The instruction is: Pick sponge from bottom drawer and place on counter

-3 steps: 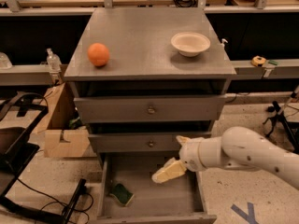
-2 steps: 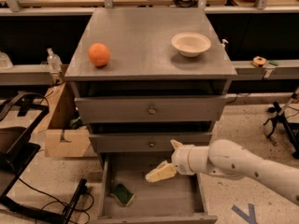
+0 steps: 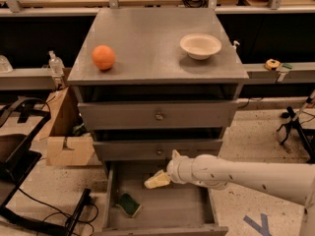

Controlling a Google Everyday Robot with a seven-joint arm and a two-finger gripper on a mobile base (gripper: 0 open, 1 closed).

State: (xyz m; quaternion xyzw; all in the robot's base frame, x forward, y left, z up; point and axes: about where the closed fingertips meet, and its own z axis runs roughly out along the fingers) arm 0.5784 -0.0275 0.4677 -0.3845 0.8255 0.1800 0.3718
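The sponge (image 3: 129,205), dark green on top with a yellow edge, lies in the front left part of the open bottom drawer (image 3: 197,215). My gripper (image 3: 157,180) reaches in from the right on a white arm and hangs over the middle of the drawer, up and to the right of the sponge, apart from it. The counter (image 3: 147,38) is the grey top of the cabinet above.
An orange (image 3: 103,57) sits on the counter's left side and a white bowl (image 3: 200,45) on its right. Two shut drawers with small knobs sit above the open one. A cardboard box (image 3: 69,146) and cables lie on the floor at left.
My arm has moved left across the drawer, bringing the gripper closer to the sponge. The sponge has not moved.
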